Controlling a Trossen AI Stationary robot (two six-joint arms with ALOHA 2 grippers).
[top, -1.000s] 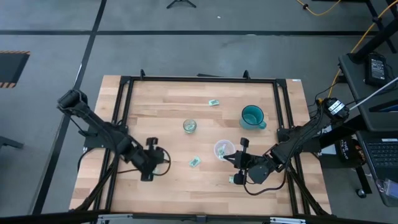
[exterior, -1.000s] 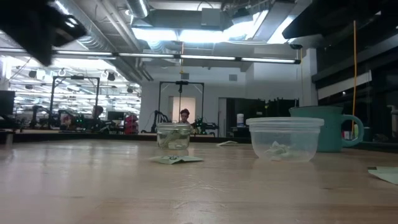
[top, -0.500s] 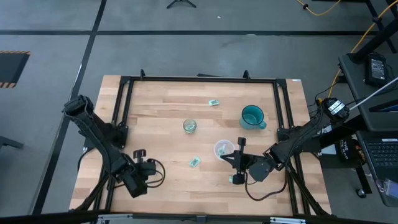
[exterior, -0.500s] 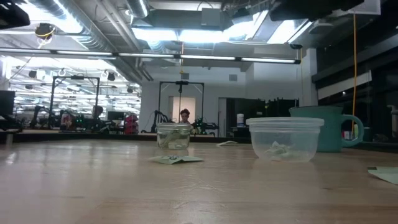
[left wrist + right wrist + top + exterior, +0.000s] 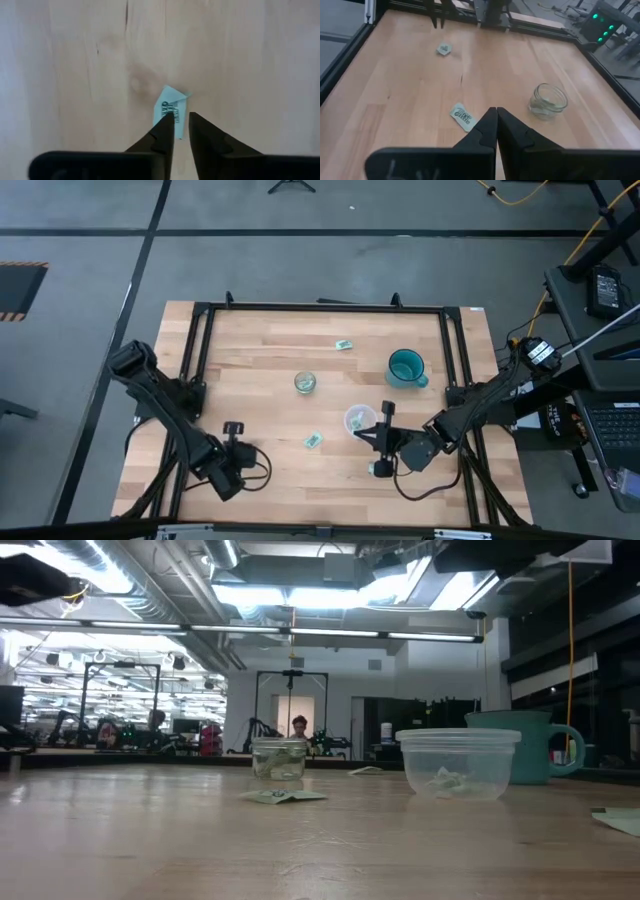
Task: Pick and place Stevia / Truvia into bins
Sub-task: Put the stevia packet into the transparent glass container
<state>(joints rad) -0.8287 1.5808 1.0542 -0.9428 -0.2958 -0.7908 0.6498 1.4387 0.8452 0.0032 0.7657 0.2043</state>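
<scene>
- The left gripper (image 5: 233, 427) sits at the lower left of the high view, over a packet on the table. In the left wrist view its fingers (image 5: 165, 131) are nearly together with a thin gap, and a pale green packet (image 5: 171, 111) shows just past the tips; they do not pinch it.
- The right gripper (image 5: 386, 409) is lower right of centre in the high view, just beside the cup (image 5: 359, 420). In the right wrist view its fingers (image 5: 487, 131) are pressed together and hold nothing.
- One packet (image 5: 314, 441) lies flat on the table left of the cup, below the jar (image 5: 305, 382).
- A second loose packet (image 5: 344, 344) lies near the top of the table, left of the teal mug (image 5: 405, 367).
- In the low view, the jar (image 5: 278, 758) and the cup (image 5: 457, 764) each hold greenish packets, and a packet (image 5: 284, 796) lies in front of the jar.
</scene>
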